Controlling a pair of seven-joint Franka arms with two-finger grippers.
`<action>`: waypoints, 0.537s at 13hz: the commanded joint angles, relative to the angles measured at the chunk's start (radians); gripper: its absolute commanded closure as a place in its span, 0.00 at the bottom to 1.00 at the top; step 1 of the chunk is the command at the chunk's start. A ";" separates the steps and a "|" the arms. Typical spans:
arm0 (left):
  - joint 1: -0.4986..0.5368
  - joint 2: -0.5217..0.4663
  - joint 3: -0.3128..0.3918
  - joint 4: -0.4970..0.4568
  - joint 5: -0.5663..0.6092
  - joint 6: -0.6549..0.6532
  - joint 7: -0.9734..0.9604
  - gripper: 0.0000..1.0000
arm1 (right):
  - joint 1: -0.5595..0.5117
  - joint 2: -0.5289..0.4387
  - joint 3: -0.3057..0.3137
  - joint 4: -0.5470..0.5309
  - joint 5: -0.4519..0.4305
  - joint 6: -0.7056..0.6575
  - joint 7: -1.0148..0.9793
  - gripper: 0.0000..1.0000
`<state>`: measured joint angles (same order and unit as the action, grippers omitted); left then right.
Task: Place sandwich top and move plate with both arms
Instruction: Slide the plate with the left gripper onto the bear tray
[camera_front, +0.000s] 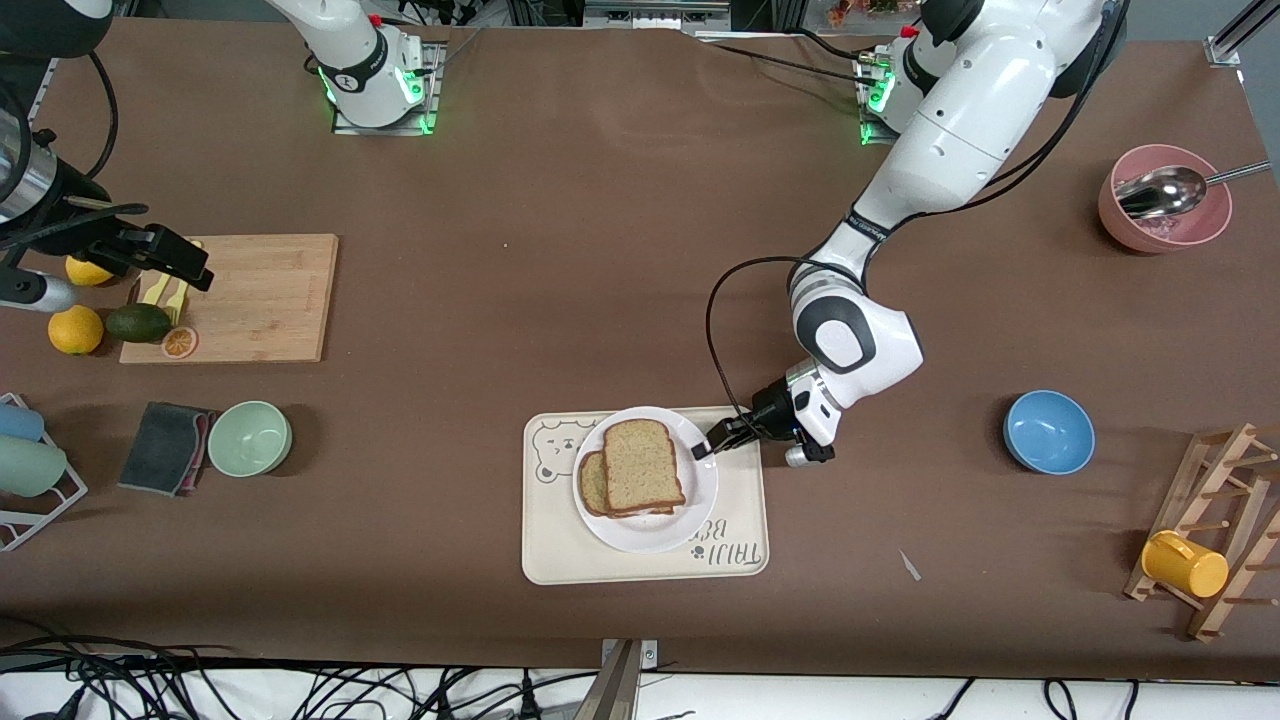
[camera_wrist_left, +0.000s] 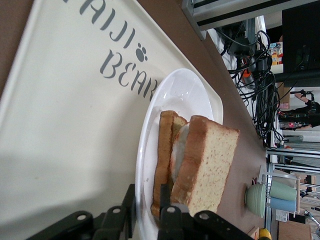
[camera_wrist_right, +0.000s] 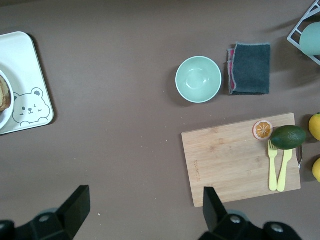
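The sandwich top (camera_front: 642, 463), a speckled tan slice with brown crust, lies on a lower slice (camera_front: 593, 482) on the white plate (camera_front: 650, 530). The plate sits on the cream bear tray (camera_front: 560, 550). The left wrist view shows the top slice (camera_wrist_left: 210, 170) over a white egg layer (camera_wrist_left: 179, 150). My left gripper (camera_front: 703, 447) is at the plate's rim on the left arm's side. Its fingers (camera_wrist_left: 147, 192) straddle the rim (camera_wrist_left: 145, 150) and are opening. My right gripper (camera_front: 195, 268) is open and empty, waiting high over the cutting board's end of the table.
A blue bowl (camera_front: 1049, 431) lies toward the left arm's end. A green bowl (camera_front: 250, 437) and dark cloth (camera_front: 165, 447) lie toward the right arm's end, by the wooden cutting board (camera_front: 260, 300). A pink bowl with a spoon (camera_front: 1165, 200) and a mug rack (camera_front: 1200, 540) stand at the left arm's end.
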<state>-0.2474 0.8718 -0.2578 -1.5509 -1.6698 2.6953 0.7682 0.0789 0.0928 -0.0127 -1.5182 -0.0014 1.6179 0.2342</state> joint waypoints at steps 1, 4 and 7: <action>0.016 -0.052 0.003 -0.027 -0.028 0.001 0.000 0.29 | -0.005 0.010 0.007 0.030 -0.012 -0.013 -0.003 0.00; 0.031 -0.154 0.003 -0.136 -0.022 -0.005 0.002 0.24 | -0.005 0.010 0.007 0.030 -0.014 -0.013 0.004 0.00; 0.048 -0.295 0.002 -0.291 -0.022 -0.028 0.002 0.18 | -0.005 0.011 0.007 0.030 -0.012 -0.013 0.007 0.00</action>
<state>-0.2136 0.7170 -0.2566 -1.6849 -1.6698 2.6915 0.7680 0.0790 0.0928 -0.0127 -1.5174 -0.0014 1.6183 0.2345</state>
